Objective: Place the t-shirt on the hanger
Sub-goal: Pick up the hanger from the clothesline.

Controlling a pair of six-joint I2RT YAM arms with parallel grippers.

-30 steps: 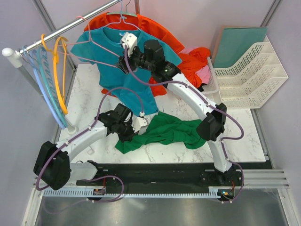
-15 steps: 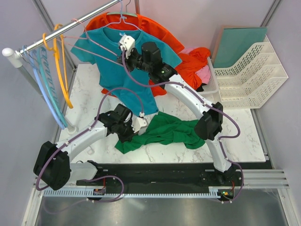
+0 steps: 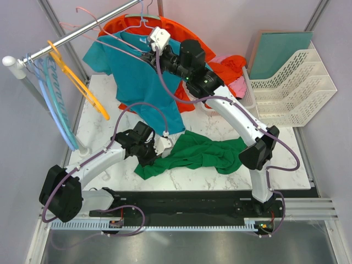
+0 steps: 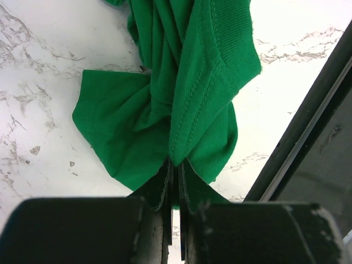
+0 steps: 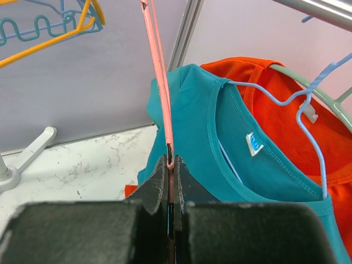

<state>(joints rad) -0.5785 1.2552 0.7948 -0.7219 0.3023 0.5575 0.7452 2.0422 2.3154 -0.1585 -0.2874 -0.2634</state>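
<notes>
The dark green t-shirt (image 3: 198,154) lies crumpled on the marble table, in front of the hanging clothes. My left gripper (image 3: 160,153) is shut on a fold at its left end, and the left wrist view shows the cloth (image 4: 181,82) pinched between the closed jaws (image 4: 177,164). The thin pink wire hanger (image 3: 104,28) slants up to the left across the rail, in front of the teal shirt. My right gripper (image 3: 147,56) is shut on its lower corner. In the right wrist view the pink wire (image 5: 159,82) rises straight out of the closed jaws (image 5: 172,159).
A metal rail (image 3: 66,38) runs across the back left with an orange hanger (image 3: 82,82) and light blue hangers (image 3: 55,104). A teal t-shirt (image 3: 148,82) and an orange-red garment (image 3: 181,30) hang behind. Red and pink clothes (image 3: 231,71) and white trays (image 3: 291,88) sit at the right.
My right gripper closed on the pink hanger and raised it up. The orange hanger swung outward. The left arm and green t-shirt stayed still.
</notes>
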